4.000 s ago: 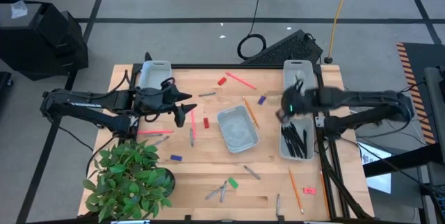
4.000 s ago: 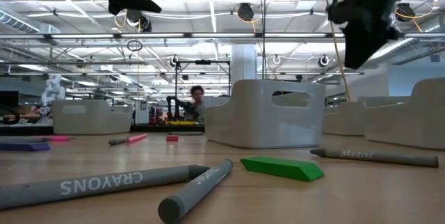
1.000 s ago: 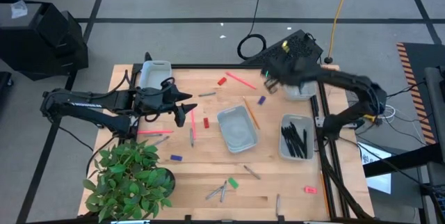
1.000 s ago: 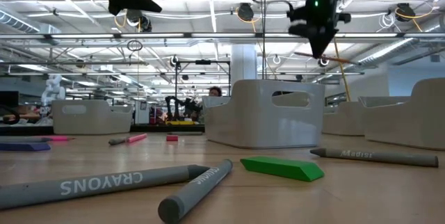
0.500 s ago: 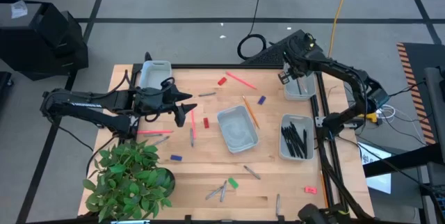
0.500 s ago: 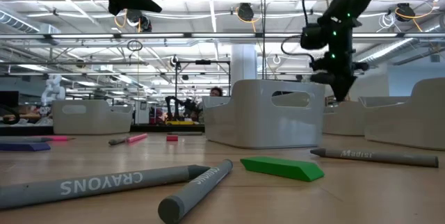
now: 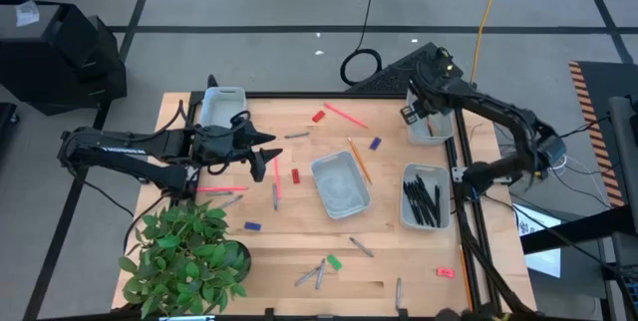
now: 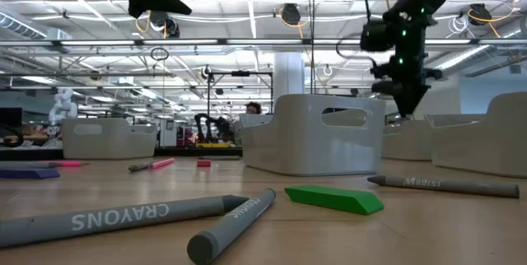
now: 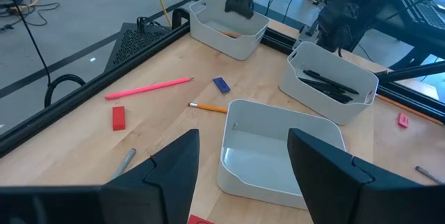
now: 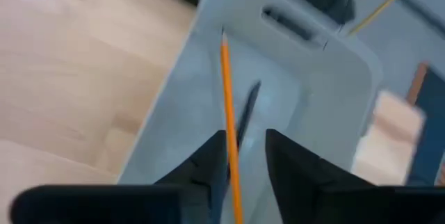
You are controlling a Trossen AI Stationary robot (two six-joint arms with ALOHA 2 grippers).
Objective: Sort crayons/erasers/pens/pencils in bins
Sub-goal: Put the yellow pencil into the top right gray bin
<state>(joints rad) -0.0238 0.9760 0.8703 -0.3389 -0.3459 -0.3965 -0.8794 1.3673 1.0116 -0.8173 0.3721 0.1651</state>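
Wooden surface (image 7: 299,251) carries the sorting: right gripper (image 7: 412,112) fingers are opening over the far bin (image 10: 292,106), letting an orange pencil go; left gripper (image 7: 261,154) waits, fingers wide.

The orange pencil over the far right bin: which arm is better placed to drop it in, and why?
The right. Its gripper already hangs over that bin with the pencil between its fingers. The left gripper waits across the table, open.
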